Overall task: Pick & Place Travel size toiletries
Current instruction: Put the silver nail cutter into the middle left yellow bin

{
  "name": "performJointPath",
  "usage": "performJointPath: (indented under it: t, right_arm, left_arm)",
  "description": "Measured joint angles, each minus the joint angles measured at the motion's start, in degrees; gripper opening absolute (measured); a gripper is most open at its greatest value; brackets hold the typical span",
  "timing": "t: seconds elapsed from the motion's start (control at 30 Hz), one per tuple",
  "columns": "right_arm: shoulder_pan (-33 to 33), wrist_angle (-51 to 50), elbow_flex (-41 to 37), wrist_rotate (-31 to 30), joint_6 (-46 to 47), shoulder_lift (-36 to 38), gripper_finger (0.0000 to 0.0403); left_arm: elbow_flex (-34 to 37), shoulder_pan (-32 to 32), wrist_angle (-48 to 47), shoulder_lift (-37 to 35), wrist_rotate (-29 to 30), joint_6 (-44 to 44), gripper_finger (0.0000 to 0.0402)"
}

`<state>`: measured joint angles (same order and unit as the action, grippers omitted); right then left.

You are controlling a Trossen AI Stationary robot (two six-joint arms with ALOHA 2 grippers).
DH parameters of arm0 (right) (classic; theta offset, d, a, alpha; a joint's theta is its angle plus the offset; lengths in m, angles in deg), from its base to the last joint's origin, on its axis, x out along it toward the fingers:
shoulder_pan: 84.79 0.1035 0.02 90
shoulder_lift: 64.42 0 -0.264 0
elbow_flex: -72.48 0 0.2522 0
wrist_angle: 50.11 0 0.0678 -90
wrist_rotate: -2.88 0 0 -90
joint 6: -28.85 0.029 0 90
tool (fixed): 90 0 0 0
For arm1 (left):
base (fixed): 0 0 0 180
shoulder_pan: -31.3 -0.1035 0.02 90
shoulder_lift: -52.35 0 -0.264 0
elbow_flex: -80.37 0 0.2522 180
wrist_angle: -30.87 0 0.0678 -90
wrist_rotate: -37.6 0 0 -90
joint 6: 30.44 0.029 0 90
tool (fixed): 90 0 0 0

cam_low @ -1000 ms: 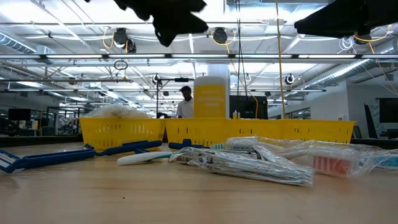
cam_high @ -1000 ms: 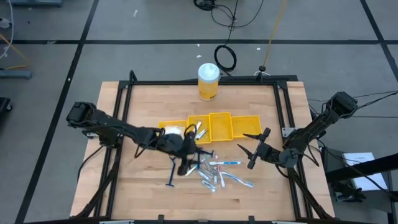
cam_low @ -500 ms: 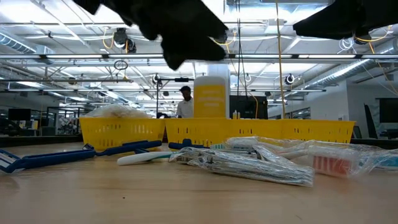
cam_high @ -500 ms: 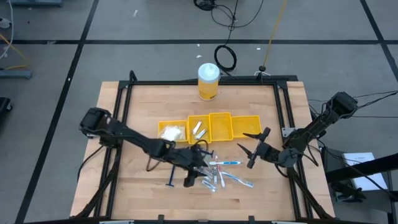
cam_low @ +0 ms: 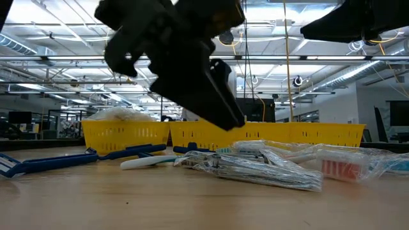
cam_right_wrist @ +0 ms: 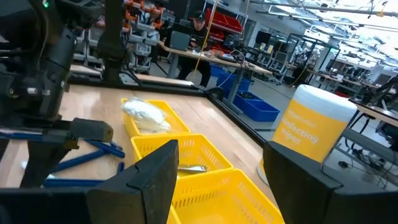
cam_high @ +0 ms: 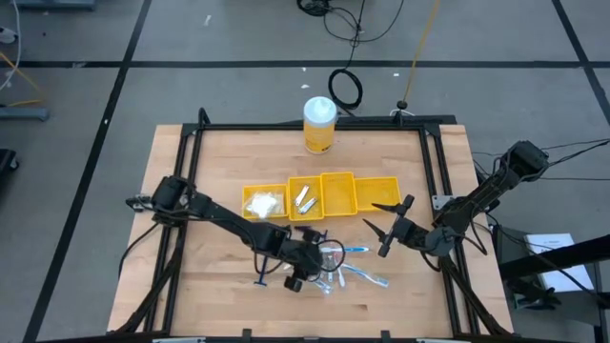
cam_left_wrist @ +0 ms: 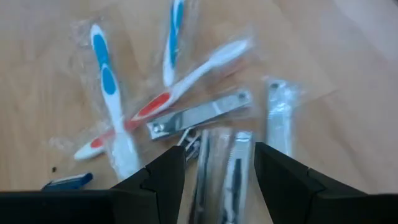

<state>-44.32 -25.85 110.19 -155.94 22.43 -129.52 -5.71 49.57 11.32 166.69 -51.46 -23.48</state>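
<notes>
The travel size toiletries lie in a loose pile [cam_high: 341, 269] on the wooden table, just in front of the yellow bins: wrapped toothbrushes [cam_left_wrist: 111, 93], metal nail clippers and blue razors [cam_low: 64, 160]. My left gripper [cam_left_wrist: 217, 183] hovers open just above the pile's left end, tilted down, its fingers standing over wrapped nail clippers without touching them; the low view shows it [cam_low: 227, 115] clear of the pile. My right gripper [cam_high: 379, 229] waits open and level at the right, holding nothing.
A row of yellow bins [cam_high: 381, 193] stands behind the pile; the leftmost holds a white packet [cam_high: 265, 202], the one beside it holds metal nail clippers [cam_high: 305, 197]. A tall yellow canister with a white lid [cam_high: 319, 124] stands at the far edge. A black frame borders the table.
My left gripper has come down toward the pile, tipping its fingers more steeply downward. It has stayed open. The toiletries have not moved.
</notes>
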Motion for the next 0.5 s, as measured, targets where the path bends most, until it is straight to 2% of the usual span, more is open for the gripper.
performJointPath:
  t: [0.17, 0.33, 0.5]
  right_arm:
    - [0.0, 0.1, 0.0, 0.0, 0.0, 0.0, 0.0221]
    - [0.0, -0.1, 0.0, 0.0, 0.0, 0.0, 0.0221]
    - [0.0, -0.2, 0.0, 0.0, 0.0, 0.0, 0.0221]
  left_arm:
    - [0.0, -1.4, 0.0, 0.9, 1.0, -0.6, 0.0186]
    - [0.0, -2.8, 0.3, 0.8, 5.4, -0.4, 0.0186]
    - [0.0, -3.9, 0.0, 1.4, 4.8, -0.1, 0.0186]
